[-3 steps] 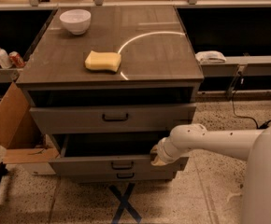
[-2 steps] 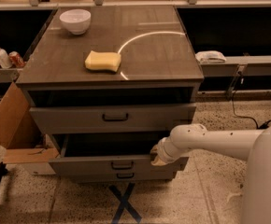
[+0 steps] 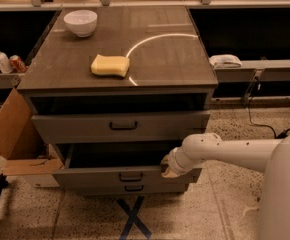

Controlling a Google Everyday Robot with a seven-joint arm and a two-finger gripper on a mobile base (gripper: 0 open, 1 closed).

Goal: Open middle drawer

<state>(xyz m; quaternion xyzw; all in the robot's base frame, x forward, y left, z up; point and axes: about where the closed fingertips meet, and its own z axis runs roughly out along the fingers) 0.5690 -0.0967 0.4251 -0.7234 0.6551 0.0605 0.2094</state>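
The middle drawer (image 3: 100, 177) is grey-brown with a small dark bar handle (image 3: 131, 176). It stands pulled out from the cabinet, with a dark opening above its front. My gripper (image 3: 168, 168) is at the end of the white arm (image 3: 235, 151) reaching in from the right. It sits at the upper edge of the middle drawer's front, near its right end, to the right of the handle. The top drawer (image 3: 85, 127) lies above it and the slim bottom drawer (image 3: 160, 188) below.
A white bowl (image 3: 80, 22) and a yellow sponge (image 3: 110, 65) rest on the cabinet top (image 3: 170, 59). An open cardboard box (image 3: 12, 134) stands at the cabinet's left. A blue tape X (image 3: 132, 216) marks the floor in front. Bottles and cans (image 3: 0, 60) stand on the left shelf.
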